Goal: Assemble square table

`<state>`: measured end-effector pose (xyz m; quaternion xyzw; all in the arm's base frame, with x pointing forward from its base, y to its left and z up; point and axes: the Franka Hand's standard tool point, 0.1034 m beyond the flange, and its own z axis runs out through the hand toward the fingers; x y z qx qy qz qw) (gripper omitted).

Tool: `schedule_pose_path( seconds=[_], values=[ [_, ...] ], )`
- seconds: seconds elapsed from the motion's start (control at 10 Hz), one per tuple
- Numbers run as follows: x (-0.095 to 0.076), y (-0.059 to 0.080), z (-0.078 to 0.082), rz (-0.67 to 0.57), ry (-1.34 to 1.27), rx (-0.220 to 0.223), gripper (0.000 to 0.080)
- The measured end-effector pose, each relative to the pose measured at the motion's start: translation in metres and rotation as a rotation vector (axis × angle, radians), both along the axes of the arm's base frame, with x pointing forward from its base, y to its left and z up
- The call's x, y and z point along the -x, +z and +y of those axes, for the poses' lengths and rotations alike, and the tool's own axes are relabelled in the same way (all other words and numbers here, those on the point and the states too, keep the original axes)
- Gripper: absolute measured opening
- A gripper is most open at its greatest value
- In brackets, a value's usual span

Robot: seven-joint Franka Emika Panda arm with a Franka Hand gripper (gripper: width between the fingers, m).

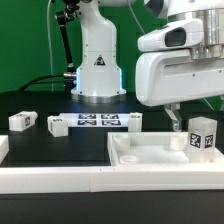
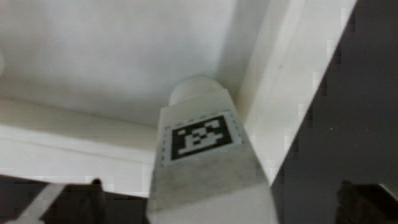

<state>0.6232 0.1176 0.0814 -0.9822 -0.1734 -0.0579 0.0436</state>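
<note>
The white square tabletop (image 1: 140, 158) lies at the front right of the black surface, rim up. One white tagged leg (image 1: 203, 135) stands upright at its corner on the exterior view's right. My gripper (image 1: 196, 120) hangs directly over this leg, and one thin finger (image 1: 172, 117) shows to the leg's left. In the wrist view the leg (image 2: 201, 137) runs between my two dark fingertips (image 2: 80, 203), with a gap on each side. The gripper (image 2: 217, 198) is open around it. The tabletop's rim (image 2: 270, 60) and floor (image 2: 107, 50) show behind. Three other legs (image 1: 22, 121) (image 1: 57, 125) (image 1: 133, 121) lie at the back.
The marker board (image 1: 97, 121) lies flat in front of the robot's base (image 1: 97, 75). A long white rail (image 1: 55, 180) edges the front of the surface, and another rail (image 1: 3, 150) edges its left side. Black cables run along the back left.
</note>
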Motion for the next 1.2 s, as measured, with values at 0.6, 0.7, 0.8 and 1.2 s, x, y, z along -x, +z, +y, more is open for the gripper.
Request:
schedule_pose_path(
  seconds=[0.6, 0.7, 0.8, 1.2],
  values=[
    [-0.0003, -0.0002, -0.0024, -0.001, 0.014, 0.001, 0.0288],
    [-0.0003, -0.0002, -0.0024, 0.002, -0.022, -0.004, 0.0288],
    [-0.0005, 0.0000, -0.0025, 0.010, -0.103, -0.012, 0.0288],
    [-0.0010, 0.0010, -0.0027, 0.041, -0.404, -0.042, 0.0288]
  ],
)
